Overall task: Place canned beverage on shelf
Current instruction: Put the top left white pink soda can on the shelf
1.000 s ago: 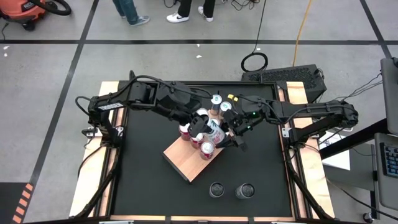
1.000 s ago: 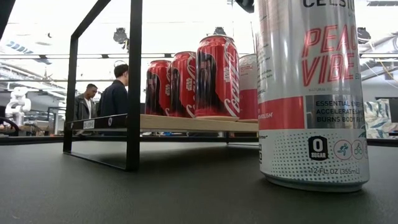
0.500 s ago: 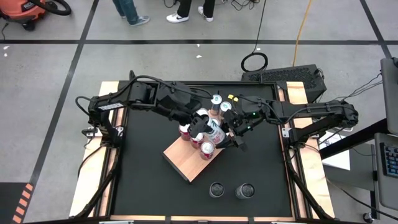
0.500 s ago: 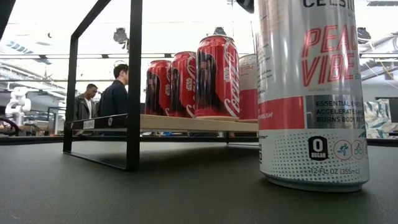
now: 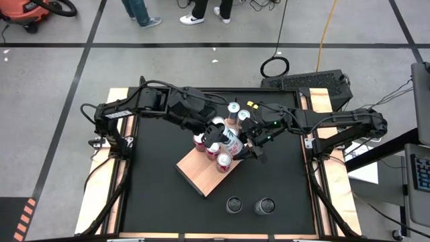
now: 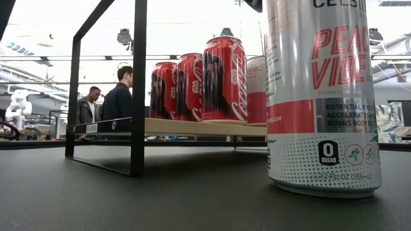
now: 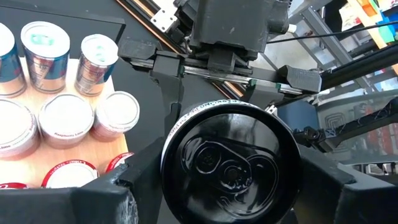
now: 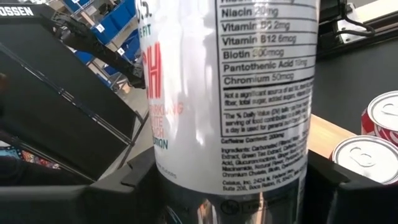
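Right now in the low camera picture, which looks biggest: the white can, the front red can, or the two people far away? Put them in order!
1. White can: looks largest, but it stands nearest the camera.
2. Front red can on the shelf: farther back.
3. The two people: look smallest only because they are far off; really they're the biggest.

- Left arm point(image 5: 158, 104): dark jointed links, a pale label strip borne near the table point(image 5: 161, 195) edge.
- Right arm point(image 5: 336, 122): black segments, thin cables looped alongside.
- Right gripper point(image 7: 230, 65): black blocky housing, a bright metal rail carried across.
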{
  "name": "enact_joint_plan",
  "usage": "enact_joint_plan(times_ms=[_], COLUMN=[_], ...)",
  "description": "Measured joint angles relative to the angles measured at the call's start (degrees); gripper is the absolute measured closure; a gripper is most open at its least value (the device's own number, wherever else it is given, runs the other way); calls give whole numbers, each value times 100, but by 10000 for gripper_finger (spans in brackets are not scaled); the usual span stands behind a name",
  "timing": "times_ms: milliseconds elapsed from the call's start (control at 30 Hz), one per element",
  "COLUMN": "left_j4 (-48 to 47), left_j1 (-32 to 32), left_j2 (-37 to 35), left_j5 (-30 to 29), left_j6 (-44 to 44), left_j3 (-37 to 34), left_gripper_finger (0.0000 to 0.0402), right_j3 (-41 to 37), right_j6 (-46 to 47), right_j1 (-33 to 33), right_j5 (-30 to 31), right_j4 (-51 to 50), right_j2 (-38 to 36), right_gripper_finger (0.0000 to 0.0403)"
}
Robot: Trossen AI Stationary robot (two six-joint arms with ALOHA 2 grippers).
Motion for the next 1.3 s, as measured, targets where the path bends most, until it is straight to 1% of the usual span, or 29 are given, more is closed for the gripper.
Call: enact_joint_plan(times_ms=[133,233,500,567,667,800,967,1067,1300], left_j4=[-28,-33,-127,-142,-209,-273,-715,-1075,-1784], left_j1=[2,-1,-71,-81,-101,-123,-249,-380,-826], left_j2=[0,-27,-116,-125,-140,-196,-297,-352,-475], left_j5=[43,49,24,28,85,94,60,-50,-603], left_j6=[-13,-24,-44,-45,-60,-179,-302,-456,-850], left_j3=[0,0,0,0,0,7,7,7,7], left_gripper_finger=[139,139,139,139,139,139,139,140,140], right_j3=[0,0,-20,-13,-20,-20,-20,-18,-13], right_j6=[113,239,613,631,630,615,552,409,241], right_j1=[0,0,-4,-4,-4,-4,-2,-4,-2], right_j5=[-8,18,-8,-51,-284,-461,-471,-465,-456], right_j4=[-37,-59,-308,-422,-667,-902,-1046,-1271,-1874], right_j2=[-22,-51,-67,-68,-66,-108,-303,-504,-1024], right_gripper_finger=[166,150,52,32,10,8,7,8,9])
